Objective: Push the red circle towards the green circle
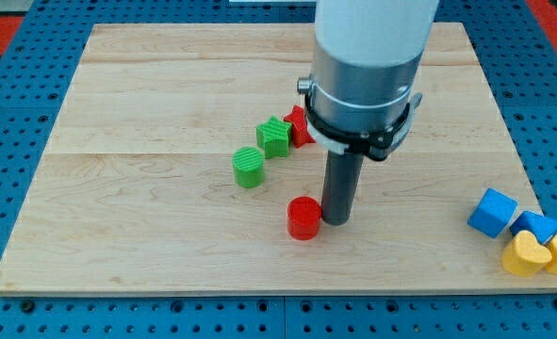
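Your tip touches the right side of the red circle, near the middle of the table. The green circle sits up and left of it. A green star touches a red star. Blue and yellow blocks crowd the bottom right corner. You have no gripper here.

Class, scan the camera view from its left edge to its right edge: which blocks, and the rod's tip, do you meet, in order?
Green circle → green star → red star → red circle → my tip, touching the red circle's right side → blue cube → yellow heart.
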Robot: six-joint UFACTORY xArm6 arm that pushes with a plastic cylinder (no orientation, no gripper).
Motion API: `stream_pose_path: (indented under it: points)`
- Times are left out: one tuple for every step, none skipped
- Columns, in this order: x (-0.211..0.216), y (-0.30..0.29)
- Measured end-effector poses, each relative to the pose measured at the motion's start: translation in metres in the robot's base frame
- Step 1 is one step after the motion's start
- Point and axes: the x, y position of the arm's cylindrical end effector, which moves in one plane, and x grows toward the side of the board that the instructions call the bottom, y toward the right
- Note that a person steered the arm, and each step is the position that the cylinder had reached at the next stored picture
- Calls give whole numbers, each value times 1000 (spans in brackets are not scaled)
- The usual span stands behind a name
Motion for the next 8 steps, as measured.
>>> stream_pose_path:
  points:
    - [15,-8]
    - [41,-26]
    - [53,-47]
    - [51,-46]
    - [41,-33]
    - [16,-23]
    - [-15,-22]
    - [-45,-25]
